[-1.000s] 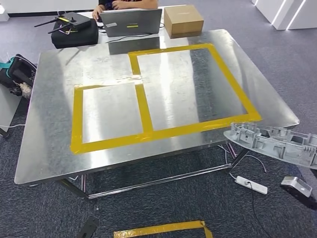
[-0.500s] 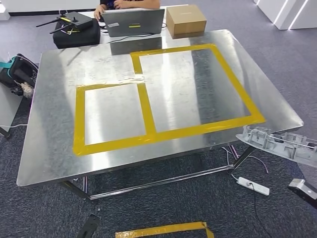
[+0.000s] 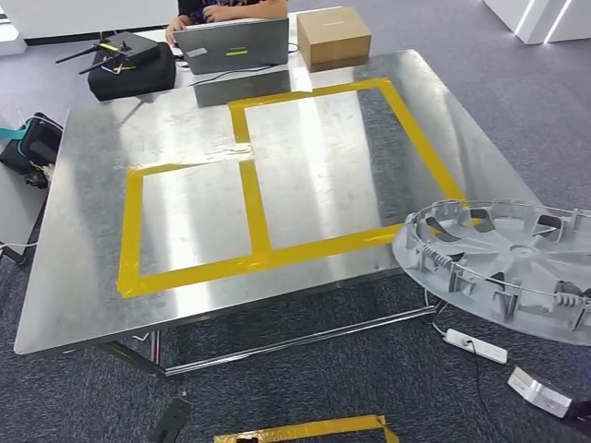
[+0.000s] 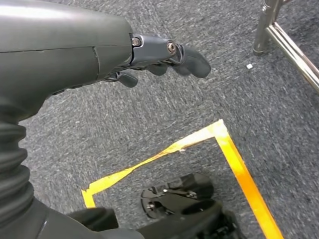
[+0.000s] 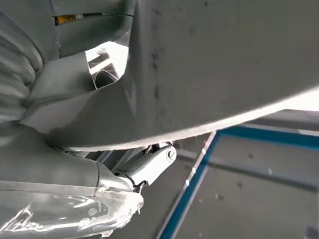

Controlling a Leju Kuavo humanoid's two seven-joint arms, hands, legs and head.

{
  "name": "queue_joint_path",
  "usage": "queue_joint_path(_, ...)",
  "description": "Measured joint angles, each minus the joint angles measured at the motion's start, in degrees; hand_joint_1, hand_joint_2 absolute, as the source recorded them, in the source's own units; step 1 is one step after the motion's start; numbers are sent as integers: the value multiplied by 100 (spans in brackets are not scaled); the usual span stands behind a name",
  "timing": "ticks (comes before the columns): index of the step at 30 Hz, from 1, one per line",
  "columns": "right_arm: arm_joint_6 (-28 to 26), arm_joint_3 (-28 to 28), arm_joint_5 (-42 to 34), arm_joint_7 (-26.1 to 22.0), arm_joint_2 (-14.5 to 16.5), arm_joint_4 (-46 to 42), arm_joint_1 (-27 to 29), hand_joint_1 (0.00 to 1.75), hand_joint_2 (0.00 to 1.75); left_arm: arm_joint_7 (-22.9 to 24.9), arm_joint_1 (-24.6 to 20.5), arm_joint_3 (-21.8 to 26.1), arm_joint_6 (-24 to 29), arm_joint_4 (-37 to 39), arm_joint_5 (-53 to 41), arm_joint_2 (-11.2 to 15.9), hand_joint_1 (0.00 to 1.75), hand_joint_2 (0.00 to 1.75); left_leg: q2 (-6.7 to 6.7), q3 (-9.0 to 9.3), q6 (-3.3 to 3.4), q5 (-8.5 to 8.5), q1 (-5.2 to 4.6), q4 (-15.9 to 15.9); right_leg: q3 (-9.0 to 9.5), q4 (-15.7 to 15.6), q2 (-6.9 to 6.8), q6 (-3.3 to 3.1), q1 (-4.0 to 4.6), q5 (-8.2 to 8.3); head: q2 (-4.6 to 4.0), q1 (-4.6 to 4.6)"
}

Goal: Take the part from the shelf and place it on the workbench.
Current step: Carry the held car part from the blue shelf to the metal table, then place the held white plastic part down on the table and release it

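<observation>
The part [image 3: 509,263] is a round grey wheel cover with ribs and clips on its upturned face. In the head view it hangs at the right, its edge over the near right corner of the steel workbench [image 3: 90,249]. Yellow tape [image 3: 254,212] marks two rectangles on the bench top. In the right wrist view my right hand [image 5: 75,174] holds the part [image 5: 226,59], whose smooth grey side lies close against it. My left hand [image 4: 112,55] hangs over the carpet with its fingers stretched out and nothing in it.
A laptop [image 3: 234,44], a cardboard box [image 3: 333,35] and a black bag [image 3: 129,66] stand along the bench's far edge, with a person's hands [image 3: 209,11] behind the laptop. A power strip [image 3: 476,345] and yellow floor tape [image 3: 307,429] lie on the carpet.
The part has come up and in toward the bench, and has tilted so its ribbed face shows. The whole view has shifted a little.
</observation>
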Motion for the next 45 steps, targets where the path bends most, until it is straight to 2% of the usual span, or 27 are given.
queue_joint_path(2, 0, 5, -134, -274, 149, -164, -70, 175, 175, -3, -9, 0, 3, 0, -7, 4, 0, 175, 1, 349, 68, 419, -13, -752, 33, 1, 9, 16, 9, -32, 0, -1)
queue_joint_path(4, -1, 7, -206, -398, 275, -333, -156, 175, 175, -3, -27, 0, 9, 0, -16, 7, 0, 175, 0, 599, 104, 575, -20, -1318, 24, 15, 17, 54, 29, -65, 0, 4)
queue_joint_path(5, -3, 5, -229, -428, 319, -409, -202, 175, 175, -3, -30, 0, 10, 0, -23, 4, 0, 175, -3, 633, 87, 557, -19, -1412, 12, 17, 17, 54, 40, -74, 0, 6)
queue_joint_path(8, -7, 5, -205, -351, 354, -546, -327, 175, 175, 20, -17, 0, 11, -1, -53, -12, 0, 175, -23, 631, 37, 545, -10, -1455, 25, -37, 3, 26, 46, -72, 0, 10)
queue_joint_path(10, 63, 22, -60, 92, 263, -554, -342, 175, 175, 37, -12, 2, 12, -1, -60, -5, 0, 175, -37, 637, 67, 532, -13, -1455, 40, -92, -14, 41, 46, -64, 0, 10)
queue_joint_path(13, 677, 59, 289, 1147, -273, -455, -185, 175, 175, 37, 11, 2, 10, -1, -40, -9, 0, 175, -45, 650, 120, 512, -16, -1455, 56, -152, -27, 68, 45, -55, 0, 11)
queue_joint_path(15, 1166, 57, 448, 1568, -736, -310, -18, 175, 175, 29, 32, 3, 10, 0, -28, -5, 0, 175, -45, 648, 137, 513, -22, -1455, 67, -176, -25, 96, 42, -38, 0, 11)
queue_joint_path(17, 1454, 55, 465, 1727, -1088, -167, 130, 175, 175, 17, 52, 4, 10, 0, -29, 2, 0, 175, -44, 638, 153, 521, -32, -1452, 87, -186, -24, 133, 34, -19, 0, 11)
queue_joint_path(21, 1775, 67, 394, 1929, -1562, 47, 229, 175, 175, -1, 64, 4, -4, -1, -73, 13, 0, 175, -35, 652, 296, 518, -64, -1493, 119, -271, -6, 295, -13, 15, 0, 3)
queue_joint_path(22, 1812, 70, 378, 1959, -1643, 86, 233, 175, 175, -5, 63, 4, -9, -1, -80, 10, 0, 175, -26, 701, 323, 537, -50, -1567, 113, -245, -6, 304, -9, -3, 0, 8)
queue_joint_path(23, 1838, 71, 358, 1982, -1711, 127, 238, 175, 175, -10, 59, 4, -13, -1, -87, 9, 0, 175, -19, 755, 346, 557, -34, -1638, 64, -130, -9, 305, -3, -70, 0, 17)
queue_joint_path(24, 1858, 73, 342, 2000, -1762, 173, 243, 175, 175, -13, 54, 4, -19, -2, -93, 9, 0, 175, -12, 804, 365, 569, -17, -1692, -54, 118, -13, 304, 0, -195, 0, 31)
queue_joint_path(26, 1879, 83, 319, 2029, -1814, 274, 256, 175, 175, -17, 49, 4, -29, -2, -109, 9, 0, 175, -9, 840, 377, 553, -16, -1708, -468, 896, -15, 312, 0, -532, 0, 51)
queue_joint_path(27, 1880, 87, 316, 2038, -1826, 318, 265, 175, 175, -17, 52, 4, -34, -2, -115, 8, 0, 175, -9, 853, 368, 538, -12, -1705, -669, 1228, -15, 327, -6, -626, 0, 56)
queue_joint_path(28, 1878, 91, 315, 2043, -1833, 350, 274, 175, 175, -17, 58, 4, -37, -2, -120, 5, 0, 175, -10, 872, 347, 519, -2, -1701, -784, 1375, -17, 346, -14, -606, 0, 55)
queue_joint_path(29, 1875, 91, 314, 2045, -1838, 375, 279, 175, 175, -17, 63, 4, -38, -2, -124, 3, 0, 175, -11, 898, 313, 494, 19, -1690, -783, 1289, -19, 373, -28, -466, 0, 54)
queue_joint_path(31, 1869, 94, 313, 2046, -1843, 415, 282, 175, 175, -17, 65, 4, -40, -2, -127, 2, 0, 175, -15, 951, 208, 410, 77, -1624, -490, 585, -19, 478, -85, -17, 0, 57)
queue_joint_path(32, 1859, 101, 314, 2044, -1842, 435, 286, 175, 175, -17, 60, 4, -39, -1, -128, 14, 0, 175, -21, 954, 150, 360, 92, -1559, -332, 259, 2, 509, -105, 123, 0, 72)
queue_joint_path(33, 1842, 107, 317, 2043, -1841, 452, 292, 175, 175, -17, 57, 4, -38, -1, -131, 26, 0, 175, -26, 945, 100, 322, 91, -1502, -227, 54, 23, 501, -118, 185, 0, 84)
queue_joint_path(34, 1824, 116, 324, 2043, -1838, 467, 305, 175, 175, -17, 56, 4, -37, 0, -133, 37, 0, 175, -33, 932, 65, 303, 80, -1462, -196, 13, 47, 469, -117, 155, 0, 85)
queue_joint_path(36, 1774, 132, 353, 2034, -1836, 484, 340, 175, 175, -17, 60, 4, -35, -1, -142, 42, 0, 175, -41, 915, 27, 296, 65, -1438, -210, 57, 63, 354, -116, 125, 0, 69)
queue_joint_path(38, 1663, 143, 419, 1993, -1833, 484, 362, 175, 175, -17, 54, 3, -32, -2, -157, 38, 0, 175, -22, 860, -19, 207, 72, -1312, -199, 74, 61, 273, -118, 98, 0, 49)
queue_joint_path(40, 1432, 151, 501, 1915, -1819, 477, 363, 175, 175, -17, 36, 2, -26, -2, -175, 33, 0, 175, 2, 562, -61, -59, 76, -740, -164, 66, 48, 197, -115, 69, 0, 38)
queue_joint_path(42, 1153, 181, 520, 1814, -1767, 473, 360, 175, 175, -17, 31, 2, -22, -2, -183, 26, 0, 175, 4, 94, -67, -301, 76, 39, -135, 64, 34, 148, -105, 33, 0, 33)
queue_joint_path(43, 1054, 208, 490, 1770, -1731, 468, 359, 175, 175, -17, 34, 2, -22, -2, -185, 23, 0, 175, 4, -67, -54, -292, 74, 248, -114, 64, 32, 128, -98, 9, 0, 33)
queue_joint_path(44, 1006, 242, 427, 1735, -1700, 462, 358, 175, 175, -17, 37, 2, -22, -2, -187, 20, 0, 175, 4, -125, -30, -162, 69, 239, -81, 63, 34, 117, -91, -21, 0, 33)
queue_joint_path(45, 1005, 280, 349, 1713, -1679, 454, 357, 175, 175, -17, 38, 2, -22, -2, -190, 18, 0, 175, 4, -75, 5, 71, 60, 15, -38, 61, 38, 117, -86, -57, 0, 35)
